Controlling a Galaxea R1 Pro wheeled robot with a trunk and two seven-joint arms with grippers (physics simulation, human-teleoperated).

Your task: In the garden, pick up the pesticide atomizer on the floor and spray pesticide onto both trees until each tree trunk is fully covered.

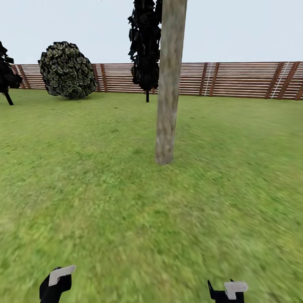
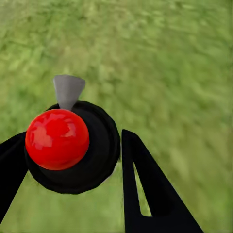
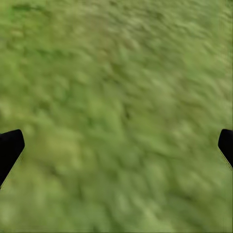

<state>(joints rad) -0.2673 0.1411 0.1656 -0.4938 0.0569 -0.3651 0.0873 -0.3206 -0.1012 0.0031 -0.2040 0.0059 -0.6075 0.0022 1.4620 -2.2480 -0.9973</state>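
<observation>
Head cam: I had the tree trunk (image 1: 168, 84) just right of centre frame, thick grey-brown bark, bare low down, leaning a bit, its base on the grass (image 1: 126, 202) mid-frame. Couldn't make out any white specks on the bark. Behind it, upper frame, ran the brown slat fence (image 1: 235, 80), w/ a slim dark-leaved tree (image 1: 145, 46) just left of the trunk, a round bush (image 1: 67, 70) upper left and another dark tree (image 1: 7, 73) at the left edge.

Left gripper (image 1: 55, 286) sat at bottom left of the head view, right gripper (image 1: 229, 291) at bottom right, both low over the lawn.

Left wrist cam: jaws were clamped on the atomizer (image 2: 73, 145) — black round body, red ball top, grey nozzle tip poking out above it, centre-left of frame, black fingers (image 2: 150, 194) on either side, grass behind.

Right wrist cam: right gripper (image 3: 116, 145) jaws wide apart, tips at the far left and right frame edges, nothing between them but blurred grass.
</observation>
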